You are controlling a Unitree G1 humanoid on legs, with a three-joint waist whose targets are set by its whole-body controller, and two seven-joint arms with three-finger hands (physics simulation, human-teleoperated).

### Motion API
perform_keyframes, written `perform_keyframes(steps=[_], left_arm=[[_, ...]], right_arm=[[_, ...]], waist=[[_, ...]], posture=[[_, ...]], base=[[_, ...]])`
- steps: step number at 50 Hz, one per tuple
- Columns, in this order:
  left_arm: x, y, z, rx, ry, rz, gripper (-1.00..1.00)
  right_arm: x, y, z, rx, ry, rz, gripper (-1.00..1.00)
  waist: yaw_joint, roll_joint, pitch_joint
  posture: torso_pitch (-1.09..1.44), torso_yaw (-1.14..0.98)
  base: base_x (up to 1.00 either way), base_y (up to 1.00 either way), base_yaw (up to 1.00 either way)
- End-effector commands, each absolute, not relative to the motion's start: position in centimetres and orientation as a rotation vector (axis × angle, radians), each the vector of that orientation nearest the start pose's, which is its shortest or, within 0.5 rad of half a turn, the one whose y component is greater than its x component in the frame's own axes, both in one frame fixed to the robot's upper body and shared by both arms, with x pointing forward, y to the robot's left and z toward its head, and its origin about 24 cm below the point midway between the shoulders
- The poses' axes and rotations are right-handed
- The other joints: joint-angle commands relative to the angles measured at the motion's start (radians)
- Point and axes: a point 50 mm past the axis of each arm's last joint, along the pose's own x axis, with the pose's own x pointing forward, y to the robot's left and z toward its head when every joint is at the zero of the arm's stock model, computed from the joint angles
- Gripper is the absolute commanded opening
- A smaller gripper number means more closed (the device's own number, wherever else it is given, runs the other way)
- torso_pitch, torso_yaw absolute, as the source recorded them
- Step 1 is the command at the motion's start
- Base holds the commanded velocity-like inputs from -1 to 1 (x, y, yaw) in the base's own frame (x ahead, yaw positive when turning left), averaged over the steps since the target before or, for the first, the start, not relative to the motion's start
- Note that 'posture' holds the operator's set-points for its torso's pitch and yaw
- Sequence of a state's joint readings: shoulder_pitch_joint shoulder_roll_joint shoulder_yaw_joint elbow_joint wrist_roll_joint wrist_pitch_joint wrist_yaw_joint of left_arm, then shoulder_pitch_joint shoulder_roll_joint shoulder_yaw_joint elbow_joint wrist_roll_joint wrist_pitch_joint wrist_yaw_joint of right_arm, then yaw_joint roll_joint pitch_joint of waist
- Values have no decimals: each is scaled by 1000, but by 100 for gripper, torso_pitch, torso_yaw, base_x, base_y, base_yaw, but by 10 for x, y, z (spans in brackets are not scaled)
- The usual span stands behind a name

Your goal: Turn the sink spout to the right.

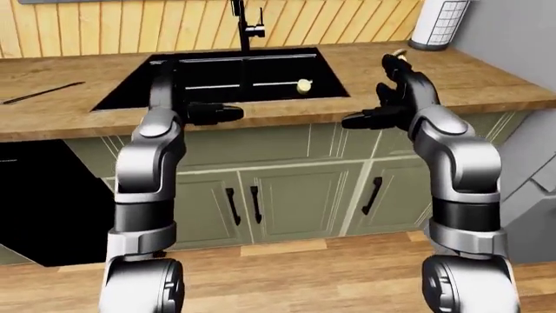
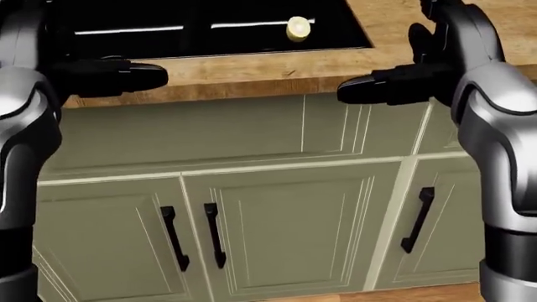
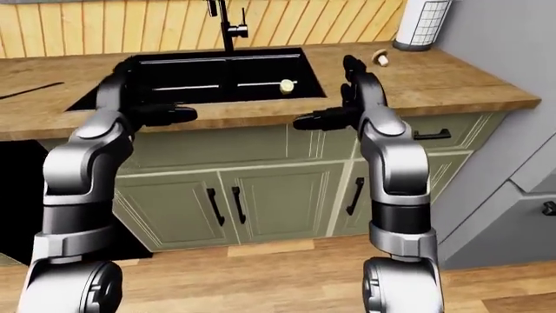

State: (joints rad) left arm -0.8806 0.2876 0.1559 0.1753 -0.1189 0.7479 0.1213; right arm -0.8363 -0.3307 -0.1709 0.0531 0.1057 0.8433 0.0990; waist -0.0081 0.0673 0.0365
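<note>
A black faucet with its spout (image 1: 242, 25) stands at the top edge of the black sink (image 1: 276, 81), set in a wooden counter (image 1: 52, 104); the top of the spout is cut off by the view. A small yellow thing (image 1: 303, 85) lies in the sink. My left hand (image 1: 216, 113) is open and empty, held over the counter's near edge at the sink's left. My right hand (image 1: 375, 112) is open and empty, at the sink's right. Both hands are well below and short of the faucet.
A white paper-towel roll (image 1: 441, 21) stands on the counter at the top right, with a small round thing (image 3: 380, 57) beside it. A dark thin utensil (image 1: 42, 92) lies on the counter at the left. Green cabinet doors (image 2: 277, 220) with black handles are below.
</note>
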Motion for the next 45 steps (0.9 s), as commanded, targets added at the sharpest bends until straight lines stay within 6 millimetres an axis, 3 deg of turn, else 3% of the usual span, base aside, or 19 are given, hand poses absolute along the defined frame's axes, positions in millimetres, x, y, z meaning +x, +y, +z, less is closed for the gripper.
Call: perform_keyframes(steps=[1, 2, 4, 10, 12, 14, 16, 18, 23, 26, 28, 29, 31, 37, 39, 41, 42, 43, 45], left_arm=[[369, 189, 245, 76, -69, 162, 100], [369, 189, 245, 76, -69, 162, 100], [370, 189, 245, 76, -69, 163, 100], [371, 191, 247, 75, -69, 167, 100], [372, 191, 247, 75, -69, 169, 100], [373, 191, 247, 77, -66, 170, 100], [374, 191, 246, 77, -65, 170, 100], [374, 191, 248, 78, -66, 169, 100], [373, 191, 248, 81, -67, 171, 100], [372, 190, 249, 83, -68, 170, 100], [371, 190, 251, 84, -71, 170, 100], [371, 190, 252, 84, -72, 170, 100], [371, 190, 252, 84, -73, 170, 100], [371, 192, 255, 85, -76, 174, 100], [371, 193, 257, 85, -77, 176, 100], [371, 194, 259, 84, -78, 177, 100], [371, 194, 259, 84, -78, 177, 100], [371, 194, 259, 83, -79, 178, 100], [372, 194, 258, 83, -77, 179, 100]], right_arm=[[355, -187, 249, -117, -55, 32, 100], [355, -187, 249, -117, -55, 32, 100], [355, -187, 249, -116, -56, 33, 100], [355, -187, 249, -115, -56, 33, 100], [356, -187, 249, -114, -55, 33, 100], [359, -189, 249, -107, -50, 34, 100], [360, -189, 250, -107, -49, 34, 100], [361, -189, 250, -108, -48, 33, 100], [363, -190, 251, -106, -45, 31, 100], [365, -189, 253, -107, -44, 32, 100], [365, -188, 255, -110, -46, 34, 100], [365, -188, 256, -111, -47, 34, 100], [365, -187, 258, -113, -49, 35, 100], [365, -185, 260, -118, -51, 39, 100], [365, -184, 262, -119, -54, 40, 100], [365, -183, 263, -120, -55, 42, 100], [365, -183, 263, -121, -55, 42, 100], [365, -182, 263, -121, -55, 43, 100], [365, -183, 262, -120, -55, 44, 100]], waist=[[1, 27, -36], [5, 4, -35], [3, 6, -28], [14, -50, -29], [20, -81, -29], [25, -137, -39], [17, -119, -34], [15, -123, -32], [10, -76, -21], [2, -25, -22], [-10, 16, -46], [3, -5, -39], [2, 1, -31], [12, -54, -29], [18, -88, -30], [22, -153, -44], [14, -112, -36], [18, -127, -36], [12, -118, -37]], posture=[[0, 0], [0, 0], [0, 0], [0, 0], [0, 0], [0, 0], [0, 0], [0, 0], [0, 0], [0, 0], [0, 0], [0, 0], [0, 0], [0, 0], [0, 0], [0, 0], [0, 0], [0, 0], [0, 0]], base=[[16, 0, 0], [16, 0, 0], [16, 0, 0], [16, 0, 0], [16, 0, 0], [17, 0, 0], [16, 0, 0], [16, 0, 0], [16, 0, 0], [16, 0, 0], [16, 0, 0], [16, 0, 0], [16, 0, 0], [16, 0, 0], [17, 0, 0], [16, 0, 0], [16, 0, 0], [16, 0, 0], [16, 0, 0]])
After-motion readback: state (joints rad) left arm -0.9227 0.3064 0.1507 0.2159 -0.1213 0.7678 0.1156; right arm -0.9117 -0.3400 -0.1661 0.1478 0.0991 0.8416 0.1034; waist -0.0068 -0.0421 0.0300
